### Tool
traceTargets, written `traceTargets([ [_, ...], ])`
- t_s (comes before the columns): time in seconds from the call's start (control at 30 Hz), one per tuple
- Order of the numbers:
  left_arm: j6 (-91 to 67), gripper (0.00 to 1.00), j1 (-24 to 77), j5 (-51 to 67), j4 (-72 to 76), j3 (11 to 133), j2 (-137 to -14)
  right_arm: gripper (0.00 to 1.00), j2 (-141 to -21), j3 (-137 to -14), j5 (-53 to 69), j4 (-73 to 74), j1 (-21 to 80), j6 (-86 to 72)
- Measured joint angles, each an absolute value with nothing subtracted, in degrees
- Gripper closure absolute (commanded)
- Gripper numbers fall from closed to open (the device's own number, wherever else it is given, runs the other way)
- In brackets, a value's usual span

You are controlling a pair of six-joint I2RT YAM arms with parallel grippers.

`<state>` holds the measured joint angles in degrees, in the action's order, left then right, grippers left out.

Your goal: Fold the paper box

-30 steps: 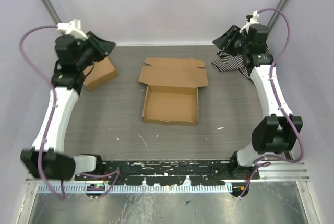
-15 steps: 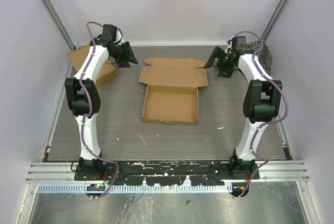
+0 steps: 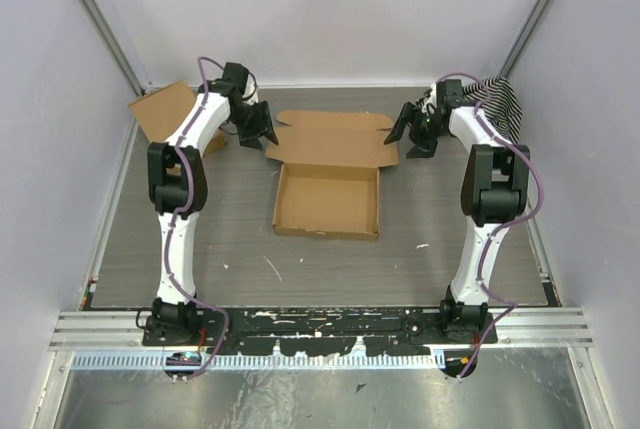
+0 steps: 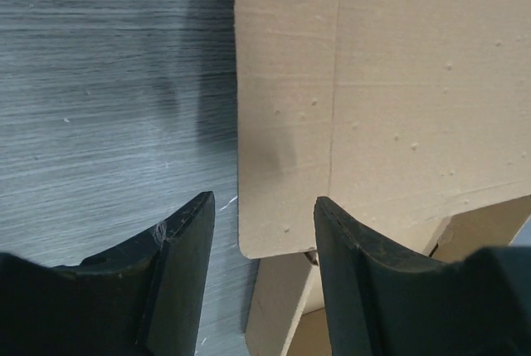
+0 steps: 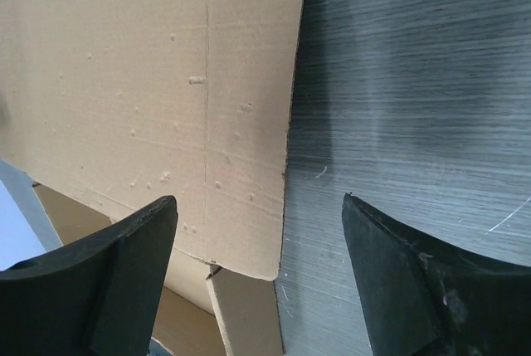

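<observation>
We can read no text, label, brand or number in any view. The box (image 3: 328, 199) shows us only plain brown card, unprinted in both wrist views too.

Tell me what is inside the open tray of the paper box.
Only bare brown cardboard shows inside the paper box; nothing lies on its floor. The strip along the far wall is open to view and bare too.
</observation>
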<state>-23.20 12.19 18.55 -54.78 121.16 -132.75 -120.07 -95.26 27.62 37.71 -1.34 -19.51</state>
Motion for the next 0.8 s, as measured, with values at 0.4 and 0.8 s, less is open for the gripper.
traceTargets([
  [0.4, -23.7, 0.43, 11.9, 19.9, -54.8, 121.1, -137.5, 0.38, -122.7, -96.2, 29.7, 36.7, -0.7, -19.2],
  [0.8, -25.1, 0.46, 11.9, 21.0, -52.9, 122.2, -137.5, 0.65, -122.8, -98.3, 28.6, 37.4, 0.4, -18.0],
])
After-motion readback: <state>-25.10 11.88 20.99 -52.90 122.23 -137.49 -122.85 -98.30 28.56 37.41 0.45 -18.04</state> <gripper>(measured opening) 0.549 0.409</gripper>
